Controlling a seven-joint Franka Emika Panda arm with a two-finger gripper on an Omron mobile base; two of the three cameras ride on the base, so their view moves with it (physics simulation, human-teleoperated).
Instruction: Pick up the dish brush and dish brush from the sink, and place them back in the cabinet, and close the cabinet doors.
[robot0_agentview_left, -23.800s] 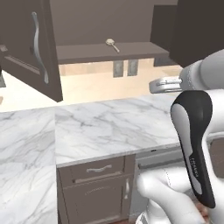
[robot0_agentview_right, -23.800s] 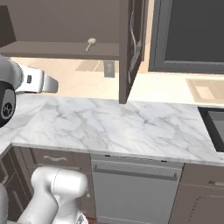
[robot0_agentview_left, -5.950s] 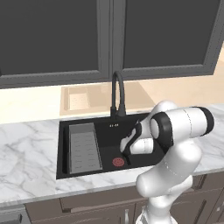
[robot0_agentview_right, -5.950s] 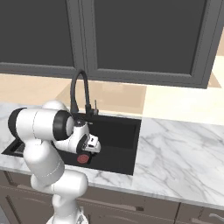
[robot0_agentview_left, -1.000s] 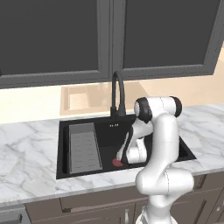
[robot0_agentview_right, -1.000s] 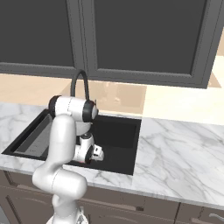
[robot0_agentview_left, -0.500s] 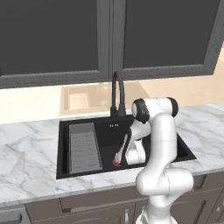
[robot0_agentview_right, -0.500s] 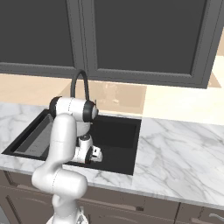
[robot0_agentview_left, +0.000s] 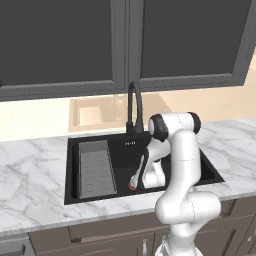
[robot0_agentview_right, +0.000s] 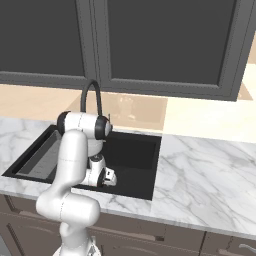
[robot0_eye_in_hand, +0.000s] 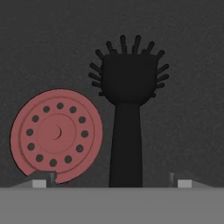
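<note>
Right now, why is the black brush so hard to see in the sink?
Hand view: the brush is black on the dark sink floor, low contrast, only its outline stands out; the red drain pops. Left base view: the sink is a flat black patch, and the arm covers much of it.

Gripper (robot0_eye_in_hand: 112, 183) lower (over black brush (robot0_eye_in_hand: 127, 109))

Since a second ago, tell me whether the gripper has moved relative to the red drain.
Yes. The gripper has dropped lower into the sink, closer to the red drain.
</note>
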